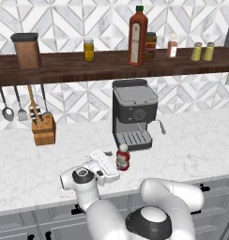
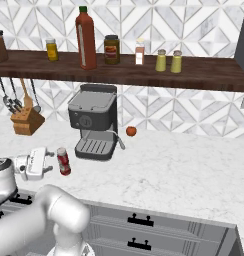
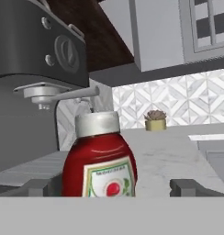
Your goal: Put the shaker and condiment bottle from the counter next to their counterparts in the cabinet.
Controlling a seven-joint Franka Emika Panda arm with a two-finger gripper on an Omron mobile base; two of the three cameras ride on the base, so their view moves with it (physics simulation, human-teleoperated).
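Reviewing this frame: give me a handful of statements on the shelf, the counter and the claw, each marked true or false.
1. Two yellow-green shakers stand side by side on the shelf. True.
2. The short red condiment bottle lies on its side on the counter. False: it stands upright, in front of the coffee machine.
3. The claw is open, its fingertips on either side of the condiment bottle in the hand view. True.
4. The tall red bottle with the green cap stands on the counter. False: it stands on the shelf.
5. A knife block sits on the counter left of the coffee machine. True.
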